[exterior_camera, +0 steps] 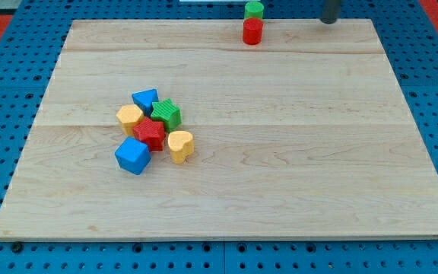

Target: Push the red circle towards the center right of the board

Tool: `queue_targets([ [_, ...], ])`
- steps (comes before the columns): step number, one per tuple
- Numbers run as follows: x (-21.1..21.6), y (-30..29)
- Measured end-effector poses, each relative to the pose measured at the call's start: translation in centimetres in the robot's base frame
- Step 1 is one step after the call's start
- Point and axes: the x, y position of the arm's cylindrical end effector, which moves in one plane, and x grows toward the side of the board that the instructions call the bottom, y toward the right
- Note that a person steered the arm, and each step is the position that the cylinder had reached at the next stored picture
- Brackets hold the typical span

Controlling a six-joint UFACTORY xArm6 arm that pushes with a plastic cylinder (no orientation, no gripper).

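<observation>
Closest to the camera is the blue cube (133, 156), sitting at the 7 o'clock end of a tight cluster on the board (280, 152): yellow heart (180, 145) at 4, red star (150, 134) in the middle, yellow block (129, 116) at 10, green star (166, 113) at 1, blue triangle (145, 99) at 12. My tip (328, 21) hangs at the view's top edge, no gripper on it to be spread or pinching, well off to 3 o'clock of the red circle (252, 31). That one's a short upright cylinder near the board's top edge, a green circle (254, 10) just beyond at 12.
</observation>
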Motion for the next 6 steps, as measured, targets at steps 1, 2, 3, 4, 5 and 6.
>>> queue_targets([
  [1, 1.1, -9.4],
  [2, 0.8, -18.0],
  [3, 5.8, -18.9],
  [4, 15.4, -15.9],
  [5, 9.6, -13.1],
  [6, 2.3, -17.7],
])
